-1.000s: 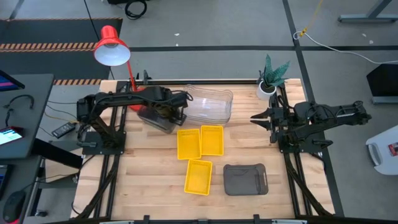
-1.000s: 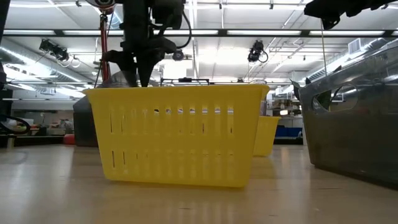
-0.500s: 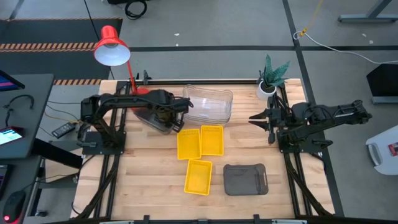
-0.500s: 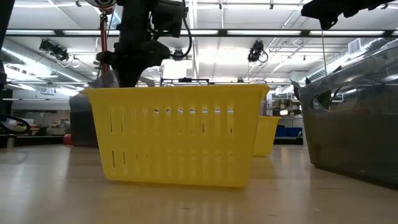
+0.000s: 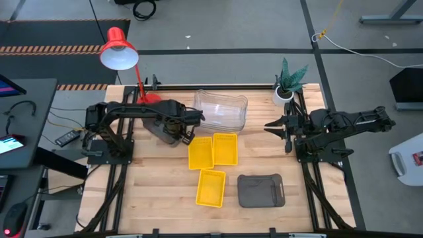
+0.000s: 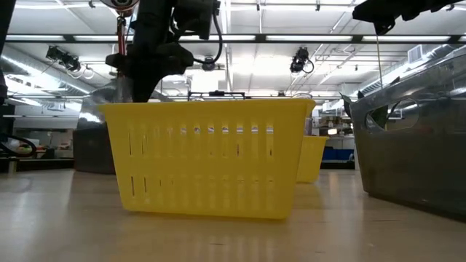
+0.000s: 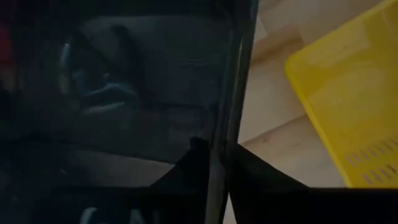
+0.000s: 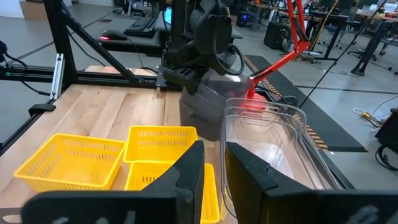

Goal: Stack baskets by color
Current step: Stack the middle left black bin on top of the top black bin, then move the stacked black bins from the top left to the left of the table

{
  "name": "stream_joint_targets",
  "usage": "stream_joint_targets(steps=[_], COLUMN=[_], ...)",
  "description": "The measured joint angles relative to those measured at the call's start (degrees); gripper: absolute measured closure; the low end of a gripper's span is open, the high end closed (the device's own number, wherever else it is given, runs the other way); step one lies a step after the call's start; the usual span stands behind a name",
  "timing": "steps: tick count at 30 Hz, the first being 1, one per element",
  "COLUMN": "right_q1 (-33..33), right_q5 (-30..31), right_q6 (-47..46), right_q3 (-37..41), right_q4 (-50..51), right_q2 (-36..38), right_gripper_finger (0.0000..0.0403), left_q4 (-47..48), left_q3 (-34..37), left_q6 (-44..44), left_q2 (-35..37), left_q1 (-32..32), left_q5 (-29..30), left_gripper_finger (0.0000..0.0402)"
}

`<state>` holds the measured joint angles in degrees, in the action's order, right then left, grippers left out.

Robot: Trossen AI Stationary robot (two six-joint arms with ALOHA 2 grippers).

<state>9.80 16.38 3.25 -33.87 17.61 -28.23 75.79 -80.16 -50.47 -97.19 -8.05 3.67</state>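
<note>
High view: the left gripper (image 5: 184, 127) sits over the rim of a dark grey basket (image 5: 160, 127), which lies just beside the stack of clear baskets (image 5: 221, 111), on the lamp side. Three yellow baskets (image 5: 213, 151) lie near the clear stack, toward the table's front edge, and a second grey basket (image 5: 260, 190) lies farther forward still. The right gripper (image 5: 272, 126) hangs on the other side of the clear stack, apart from it.

Low view: a yellow basket (image 6: 207, 156) fills the front; the left arm comes down behind it.

Left wrist view: the fingers (image 7: 186, 165) pinch the grey basket's wall (image 7: 227, 87).

Right wrist view: the right fingers (image 8: 249, 167) stand slightly apart, gripping nothing, facing the clear stack (image 8: 273, 140).
</note>
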Motion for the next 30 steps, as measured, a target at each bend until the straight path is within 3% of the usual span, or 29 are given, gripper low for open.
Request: stream_joint_targets(steps=[9,13,18,22,30], right_q1=[0.0,0.0,0.0,0.0,0.0], right_q5=[0.0,0.0,0.0,0.0,0.0], right_q6=[0.0,0.2,0.2,0.0,0.0], right_q3=[0.0,0.0,0.0,0.0,0.0], right_q4=[0.0,0.0,0.0,0.0,0.0], right_q2=[0.0,0.0,0.0,0.0,0.0], right_gripper_finger=[0.0332,0.0332,0.0332,0.0332,0.0332], left_q4=[-0.2,-0.3,0.2,0.1,3.7], left_q3=[0.0,0.0,0.0,0.0,0.0], left_q6=[0.1,-0.1,-0.2,1.6,3.2], left_q2=[0.0,0.0,0.0,0.0,0.1], left_q1=[-0.6,0.6,3.0,4.8,7.2], left_q5=[0.7,-1.4,0.5,-2.7,10.7], left_gripper_finger=[0.0315,0.03,0.0272,0.0249,0.025])
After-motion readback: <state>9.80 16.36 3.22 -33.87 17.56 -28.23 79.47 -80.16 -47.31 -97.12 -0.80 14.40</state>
